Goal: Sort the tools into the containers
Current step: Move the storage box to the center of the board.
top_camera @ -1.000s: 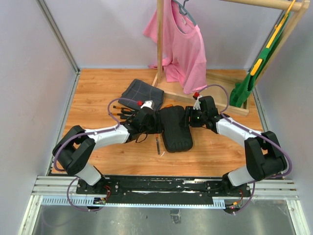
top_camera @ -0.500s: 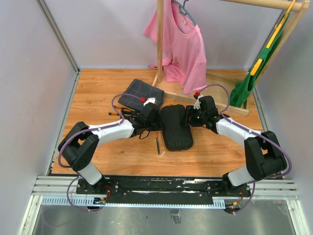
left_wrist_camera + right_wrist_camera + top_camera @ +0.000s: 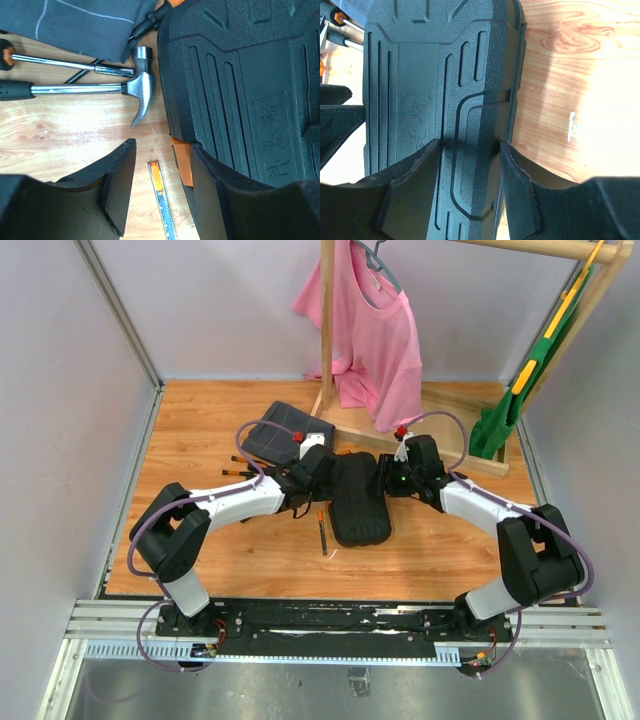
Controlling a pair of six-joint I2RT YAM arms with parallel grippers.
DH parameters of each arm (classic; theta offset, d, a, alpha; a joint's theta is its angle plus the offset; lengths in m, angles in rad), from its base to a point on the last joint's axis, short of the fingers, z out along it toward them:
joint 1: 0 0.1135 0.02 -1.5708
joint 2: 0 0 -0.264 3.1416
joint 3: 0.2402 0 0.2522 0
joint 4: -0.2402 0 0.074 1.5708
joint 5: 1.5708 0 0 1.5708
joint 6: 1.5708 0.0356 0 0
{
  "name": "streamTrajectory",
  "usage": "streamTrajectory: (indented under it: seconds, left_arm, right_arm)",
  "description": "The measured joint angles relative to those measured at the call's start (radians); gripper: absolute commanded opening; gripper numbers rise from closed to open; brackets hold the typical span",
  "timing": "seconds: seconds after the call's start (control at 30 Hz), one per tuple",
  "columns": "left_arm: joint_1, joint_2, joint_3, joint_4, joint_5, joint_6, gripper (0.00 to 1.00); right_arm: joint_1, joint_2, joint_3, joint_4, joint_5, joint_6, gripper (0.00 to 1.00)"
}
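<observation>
Mid-table between my arms, the black case [image 3: 362,510] lies flat, its ends cut off in both wrist views, shell textured and ribbed; my left gripper [image 3: 161,150] gapes astride its orange clasp [image 3: 182,162], my right gripper [image 3: 469,146] apart over the lid

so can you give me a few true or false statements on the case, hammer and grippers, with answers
The black case is shut. True.
The hammer lies inside the case. False: it lies on the table, left of the case.
The left gripper holds the hammer. False: its jaws stand open at the case's edge, the orange clasp between them.
The right gripper is over the case. True.
A pink shirt hangs from the wooden rack. True.
</observation>
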Motion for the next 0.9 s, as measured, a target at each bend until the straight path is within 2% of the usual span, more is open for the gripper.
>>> streamTrajectory:
  seconds: [0.47,0.9]
  left_arm:
    - [-0.004,-0.002,0.005,-0.015,-0.043,0.008,0.5]
    - [0.026,-0.131,-0.052,0.055,0.071,0.057,0.66]
  right_arm:
    - [0.001,0.011,0.005,0.018,-0.013,0.004,0.51]
    - [0.001,-0.001,0.005,0.008,-0.015,-0.003,0.57]
